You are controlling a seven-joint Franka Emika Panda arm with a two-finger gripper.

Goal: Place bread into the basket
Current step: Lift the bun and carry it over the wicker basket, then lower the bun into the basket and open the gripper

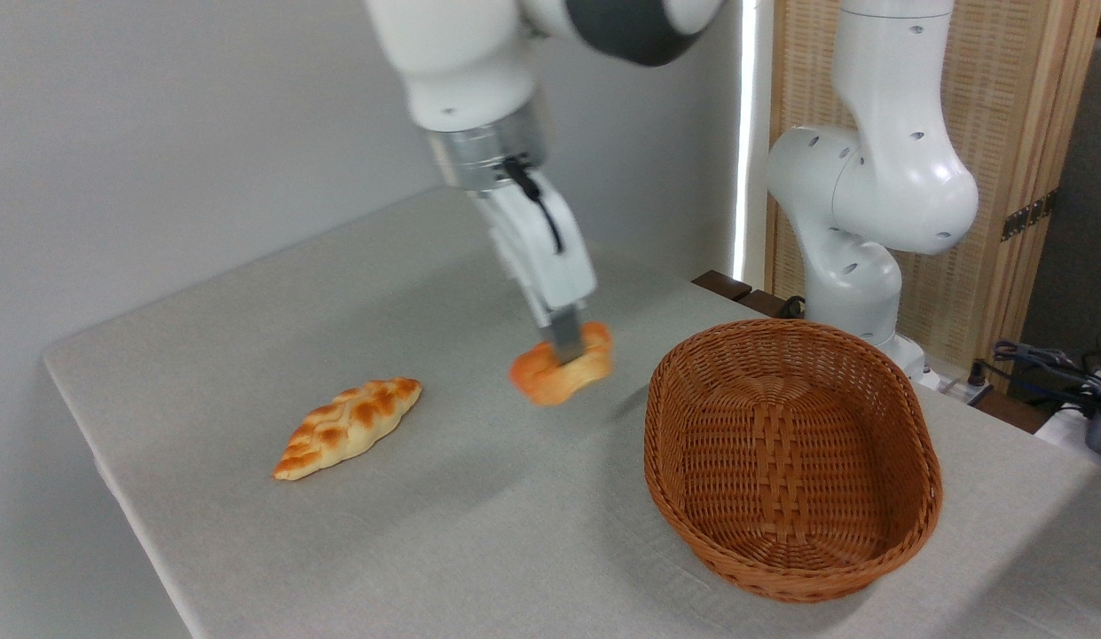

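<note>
No readable writing anywhere — the end effector (568,355) grips one orange bun (562,366) above the worktop (479,524), between one braided loaf (348,427) and one wicker basket (791,457).

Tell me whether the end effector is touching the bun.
Touching: the camera view shows the end effector fingers pressed into the bun.

Gripper (569,351) tilted, reaching down from upper left, fingers (566,335) closed on the bread (563,366), an orange lumpy bun, slightly blurred, well above the grey table (479,532), shadow below and to its right. Basket (794,457), brown woven oval, to the right of the gripper and slightly lower, near but not touching the bun, nothing inside. Braided loaf (348,427) to the left of the gripper and lower, well apart, lying flat.
</note>
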